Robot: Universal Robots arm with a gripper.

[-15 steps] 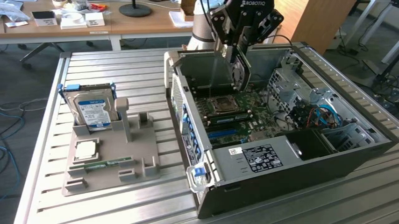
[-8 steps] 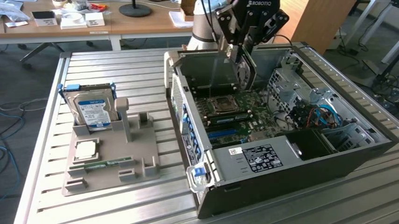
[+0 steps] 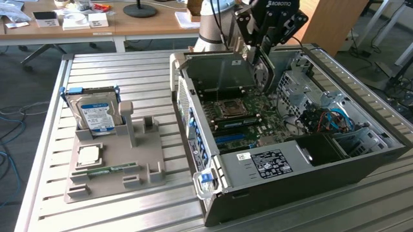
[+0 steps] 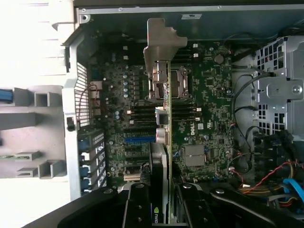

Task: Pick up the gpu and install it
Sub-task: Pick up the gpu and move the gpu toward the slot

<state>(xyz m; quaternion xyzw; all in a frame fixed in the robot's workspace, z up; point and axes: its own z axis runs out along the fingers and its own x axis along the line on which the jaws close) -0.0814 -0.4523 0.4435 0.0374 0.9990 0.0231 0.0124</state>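
One gpu is in play, and you can treat the pick-up step as complete: the claw is closed on the card, with one finger on each face. The card hangs edge-on inside the open computer case, above the motherboard. Its silver end bracket points away from the claw.

Judge the install step as not yet complete. In the exterior view the card sits high in the case, near the rear wall, and clear of the board. In the wrist view its edge lines up across the processor socket area, just beside the blue expansion slot. You cannot tell from these views whether the card's edge connector is aligned with any slot. Nothing shows it seated.

Count the parts as follows:

- One gpu, held in the claw.
- One computer case, lying open on the slatted metal worktop.
- One grey parts holder, on the worktop at the exterior view's left, well apart from the case.
- One blue-labelled hard drive, standing upright in the holder.
- One processor chip, lying flat on the holder.
- One narrow green memory stick, lying on the holder just beside the chip.
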